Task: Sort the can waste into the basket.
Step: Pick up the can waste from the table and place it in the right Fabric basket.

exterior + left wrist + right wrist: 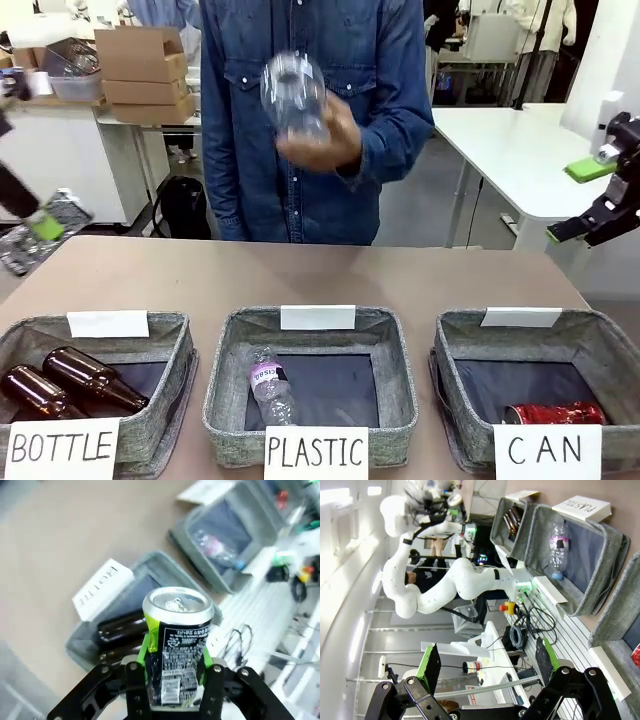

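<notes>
Between the green pads of your left pincer stands the dark can, pinched upright by its lower body with its silver top and pull tab facing the wrist camera; the print on its side is too small to read. Below it in that view lies the basket with the "BOTTLE" sign, holding two brown bottles, and farther off the next basket with a clear plastic bottle. From the front you see that pincer only as a black finger with a green tip at the far left edge, above the worktop. Your right pincer is spread wide with nothing between its fingers, and from the front it hangs at the right edge, raised above and beyond the CAN basket. That basket sits at the right end of the row, marked by its "CAN" sign, and the red can already lies on its side on the dark bottom, near the front wall. The middle basket carries the "PLASTIC" sign and one plastic bottle. Across the worktop, the person in a denim shirt holds up a clear, motion-blurred bottle in one hand.
</notes>
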Controlling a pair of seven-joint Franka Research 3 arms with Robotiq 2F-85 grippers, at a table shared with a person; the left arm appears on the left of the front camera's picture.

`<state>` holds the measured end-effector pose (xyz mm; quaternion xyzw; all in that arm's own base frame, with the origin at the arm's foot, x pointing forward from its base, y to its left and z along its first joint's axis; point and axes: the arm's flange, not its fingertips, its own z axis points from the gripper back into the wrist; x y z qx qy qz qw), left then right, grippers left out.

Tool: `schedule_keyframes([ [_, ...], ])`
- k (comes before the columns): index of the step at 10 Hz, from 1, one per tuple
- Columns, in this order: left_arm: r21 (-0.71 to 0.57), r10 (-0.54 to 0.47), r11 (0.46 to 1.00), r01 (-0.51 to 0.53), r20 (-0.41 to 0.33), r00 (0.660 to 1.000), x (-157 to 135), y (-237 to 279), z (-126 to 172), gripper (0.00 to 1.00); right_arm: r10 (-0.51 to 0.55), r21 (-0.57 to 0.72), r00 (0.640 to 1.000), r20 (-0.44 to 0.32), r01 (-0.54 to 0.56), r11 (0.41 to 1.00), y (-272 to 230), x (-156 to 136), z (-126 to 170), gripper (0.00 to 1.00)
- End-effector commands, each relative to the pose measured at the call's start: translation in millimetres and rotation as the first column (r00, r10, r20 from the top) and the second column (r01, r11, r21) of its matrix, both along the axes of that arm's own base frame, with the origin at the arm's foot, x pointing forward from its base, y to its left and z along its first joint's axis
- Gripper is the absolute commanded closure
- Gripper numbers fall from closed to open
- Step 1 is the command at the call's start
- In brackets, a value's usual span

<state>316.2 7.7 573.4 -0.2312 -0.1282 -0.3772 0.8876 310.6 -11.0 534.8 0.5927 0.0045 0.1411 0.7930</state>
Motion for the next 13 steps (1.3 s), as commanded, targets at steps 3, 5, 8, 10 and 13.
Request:
schedule_keyframes([
  [3, 0.07, 0.047, 0.996, -0.046, -0.005, 0.999, 24, -21, -6, 1.0, 0.012, -0.001, 1.0, 0.014, -0.012, 1.0, -2, 0, 1, 0.0],
  [5, -0.007, -0.078, 0.997, 0.079, 0.035, 0.996, 13, -18, -9, 0.6, 0.012, -0.001, 1.0, 0.014, -0.012, 1.0, -2, 0, 1, 0.0],
  [8, -0.112, -0.335, 0.927, 0.357, 0.177, 0.926, -24, -42, 5, 0.6, 0.012, -0.001, 1.0, 0.014, -0.012, 1.0, -2, 0, 1, 0.0],
  [10, -0.102, -0.317, 0.936, 0.338, 0.179, 0.932, -39, -7, 10, 0.6, 0.012, -0.001, 1.0, 0.014, -0.012, 1.0, -2, 0, 1, 0.0],
  [13, -0.151, -0.115, 0.977, 0.149, 0.215, 0.97, -63, 56, 10, 0.6, 0.012, -0.001, 1.0, 0.014, -0.012, 1.0, -2, 0, 1, 0.0],
])
